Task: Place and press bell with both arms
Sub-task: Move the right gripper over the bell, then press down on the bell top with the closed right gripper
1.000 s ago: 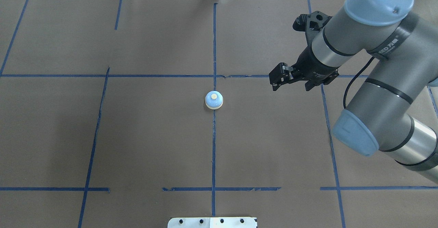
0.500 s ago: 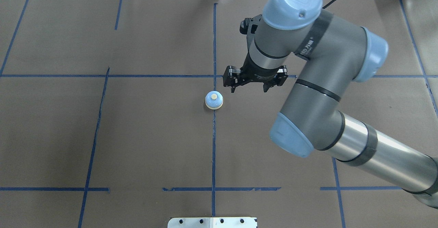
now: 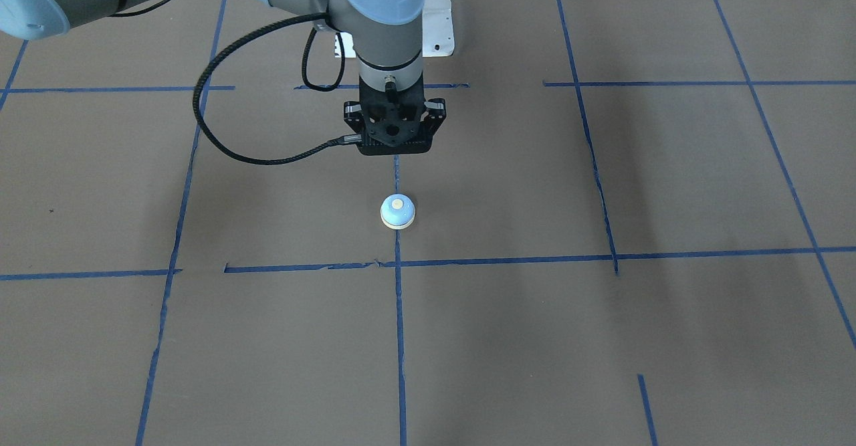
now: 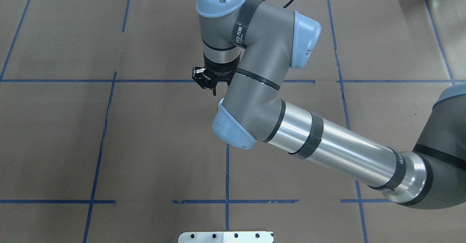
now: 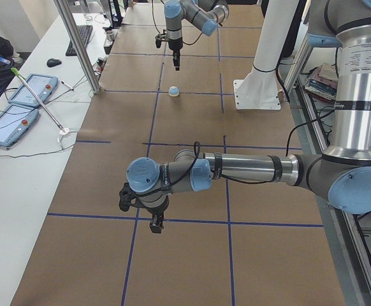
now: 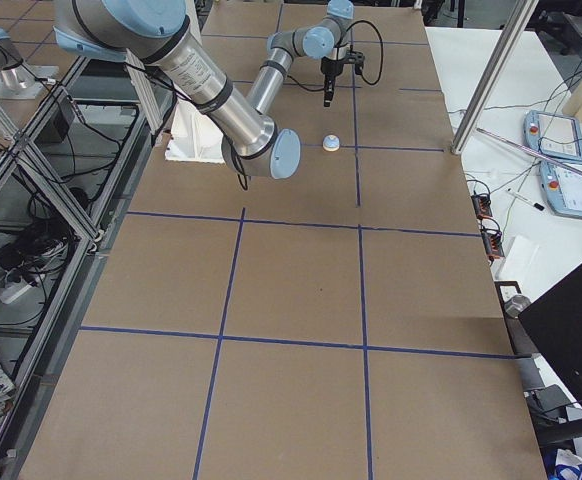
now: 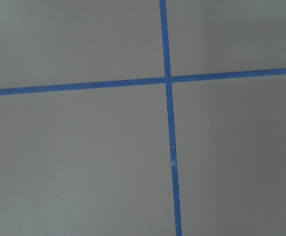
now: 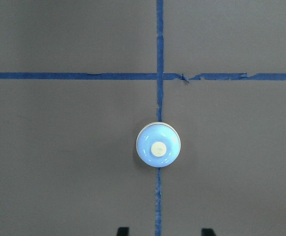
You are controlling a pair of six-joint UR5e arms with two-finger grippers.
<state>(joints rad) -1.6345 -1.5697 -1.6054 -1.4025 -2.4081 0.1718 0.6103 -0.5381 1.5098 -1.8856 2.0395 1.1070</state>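
Left arm (image 5: 249,169) reaches low over the near end of the table (image 4: 54,144). The left gripper (image 5: 155,224) points down above a blue tape crossing (image 7: 166,79), well apart from the bell; it shows only in the side view, so cannot tell whether its fingers are spread or closed, and its wrist camera sees only brown paper and tape. The bell (image 3: 397,212) stands upright mid-table on the central tape line (image 3: 400,339), just on the robot's side of a crossing, with nothing touching it; in the overhead view it is hidden under the right arm's elbow. Right gripper (image 3: 393,145) points straight down and hangs above the table by the bell, clear of it. Its fingertips (image 8: 123,231) are partly open and closing, the gap broader than the bell, and hold nothing. Right arm (image 4: 327,144) comes in from the right side and folds over the centre line.
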